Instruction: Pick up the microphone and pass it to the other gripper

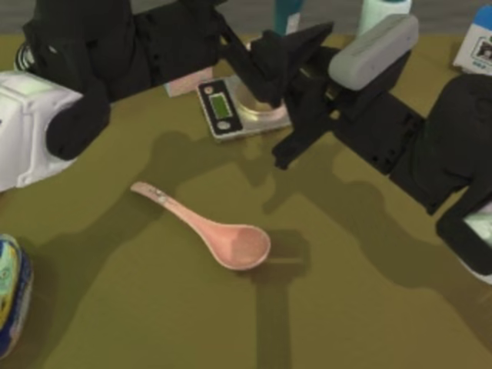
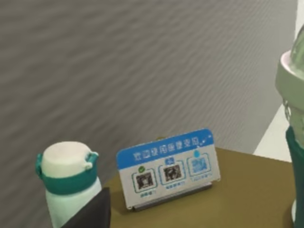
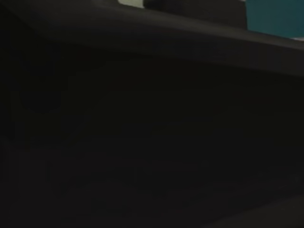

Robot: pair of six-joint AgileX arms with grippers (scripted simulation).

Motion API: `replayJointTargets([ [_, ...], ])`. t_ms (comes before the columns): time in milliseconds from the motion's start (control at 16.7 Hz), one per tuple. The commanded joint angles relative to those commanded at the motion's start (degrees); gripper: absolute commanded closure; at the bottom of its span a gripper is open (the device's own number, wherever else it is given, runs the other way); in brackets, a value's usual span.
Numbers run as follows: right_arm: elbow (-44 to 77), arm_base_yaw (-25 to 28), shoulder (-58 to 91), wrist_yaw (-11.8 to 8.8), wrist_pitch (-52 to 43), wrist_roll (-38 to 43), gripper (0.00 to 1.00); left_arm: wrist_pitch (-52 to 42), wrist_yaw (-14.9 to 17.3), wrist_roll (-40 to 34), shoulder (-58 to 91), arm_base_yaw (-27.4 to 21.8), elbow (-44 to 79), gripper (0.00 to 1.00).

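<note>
Top view: grippers (image 1: 288,73) above scale (image 1: 240,108)

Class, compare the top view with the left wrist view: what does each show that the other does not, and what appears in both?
Only the top view shows the pink spoon, the kitchen scale, both arms with the left gripper and right gripper meeting above the scale, and a can at the left edge. Only the left wrist view shows the grey wall. Both show the olive table, the blue-and-white sign and the white bottle with a teal band.

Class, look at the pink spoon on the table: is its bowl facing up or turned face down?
Facing up. The pink spoon lies flat on the table, its hollow bowl open toward the overhead camera.
</note>
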Motion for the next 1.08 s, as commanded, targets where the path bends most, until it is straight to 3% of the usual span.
replayJointTargets([
  [120, 0.0, 0.0, 0.0, 0.0, 0.0, 0.0, 1.0, 0.0, 0.0, 0.0, 0.0, 0.0, 0.0, 0.0],
  [900, 0.0, 0.0, 0.0, 0.0, 0.0, 0.0, 1.0, 0.0, 0.0, 0.0, 0.0, 0.0, 0.0, 0.98],
  [1080, 0.0, 0.0, 0.0, 0.0, 0.0, 0.0, 1.0, 0.0, 0.0, 0.0, 0.0, 0.0, 0.0, 1.0],
])
